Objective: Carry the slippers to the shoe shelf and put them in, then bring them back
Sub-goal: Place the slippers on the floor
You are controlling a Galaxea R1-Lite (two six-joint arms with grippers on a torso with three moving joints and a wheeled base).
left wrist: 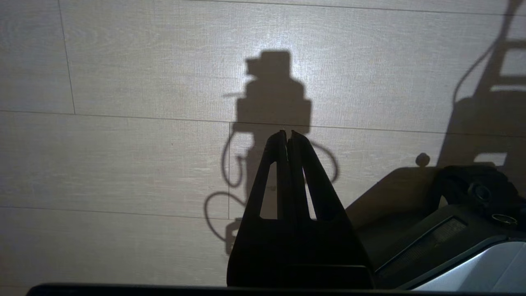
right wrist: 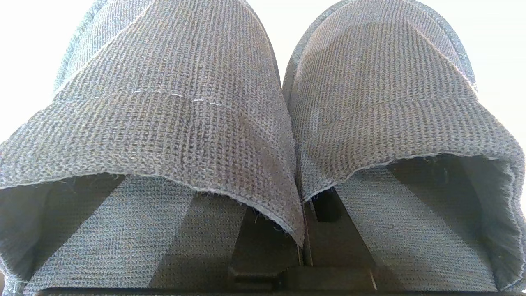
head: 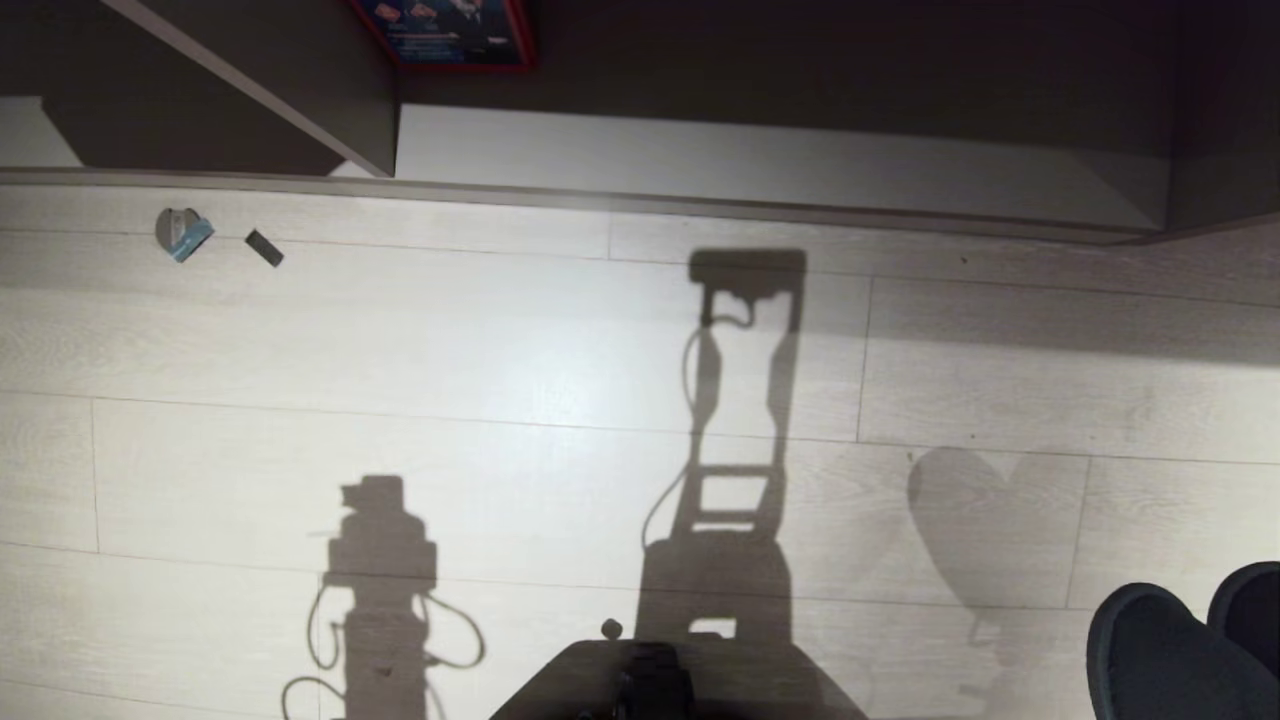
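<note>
On our far left, two small bits of litter lie on the pale plank floor just in front of the shoe shelf, whose slanting divider panel and pale base board run across the top of the head view; if we drive in carelessly, a wheel could catch that litter. Our left gripper hangs over bare floor beside our base, its fingers pressed together on nothing, so it offers no backup. To the right, the slippers sit side by side in our right gripper, which is clamped on their two inner edges where they meet; in the head view only their dark toes show at the lower right corner, well apart from the shelf. We judge the pinch thin: soft fabric could slip out during travel, or one slipper could drop free. The hanging toes might also strike the shelf's raised front lip if we approach too low.
</note>
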